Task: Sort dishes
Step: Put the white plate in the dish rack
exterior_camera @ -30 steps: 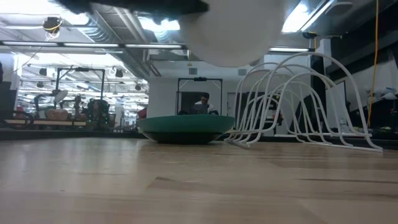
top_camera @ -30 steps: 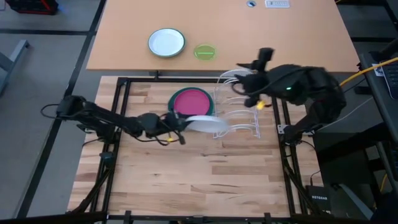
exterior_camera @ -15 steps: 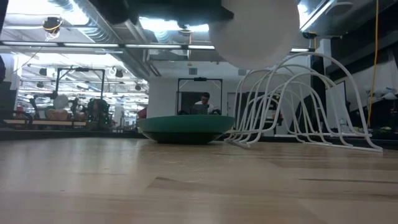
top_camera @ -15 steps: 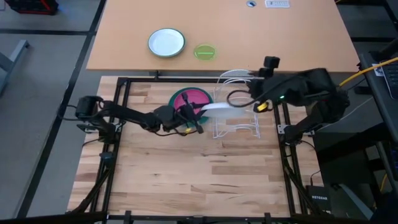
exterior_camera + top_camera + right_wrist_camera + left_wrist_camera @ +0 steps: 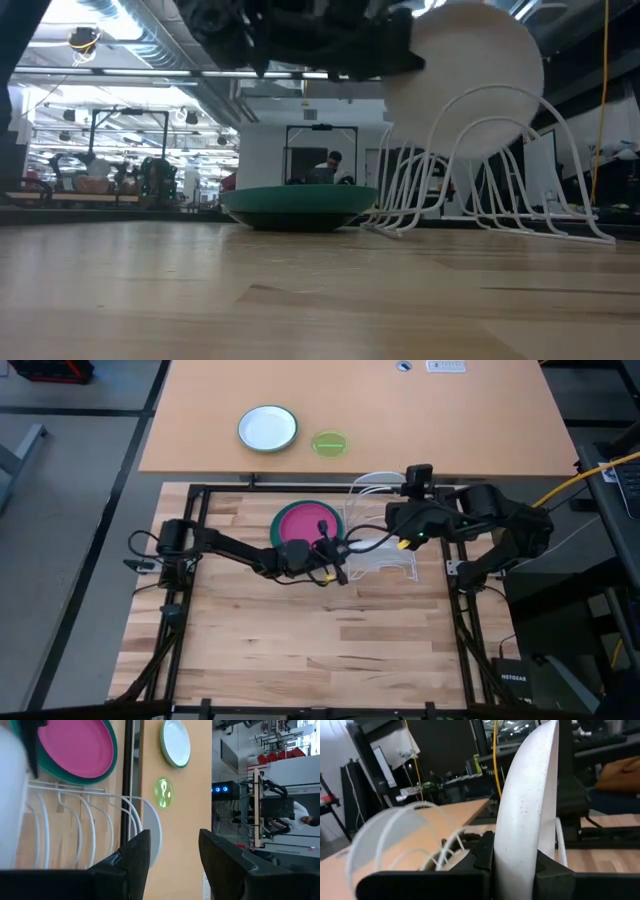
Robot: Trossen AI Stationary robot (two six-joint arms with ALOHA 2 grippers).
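From above, the left tool (image 5: 335,555) reached over the wire rack (image 5: 385,555) beside the magenta-pink plate (image 5: 308,522). At desk level, the white plate (image 5: 470,80) stood upright over the rack's hoops. Close up, the left tool's fingers (image 5: 485,855) clamped the plate's edge. The right tool (image 5: 172,852) stood partly open beside the rack.

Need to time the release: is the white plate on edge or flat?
On edge: the white plate stands upright in the left gripper, above the wire rack.

White plate (image 5: 525,815) faintly red-flecked — magenta-pink plate (image 5: 307,523) on teal plate (image 5: 298,205); white wire rack (image 5: 480,170).
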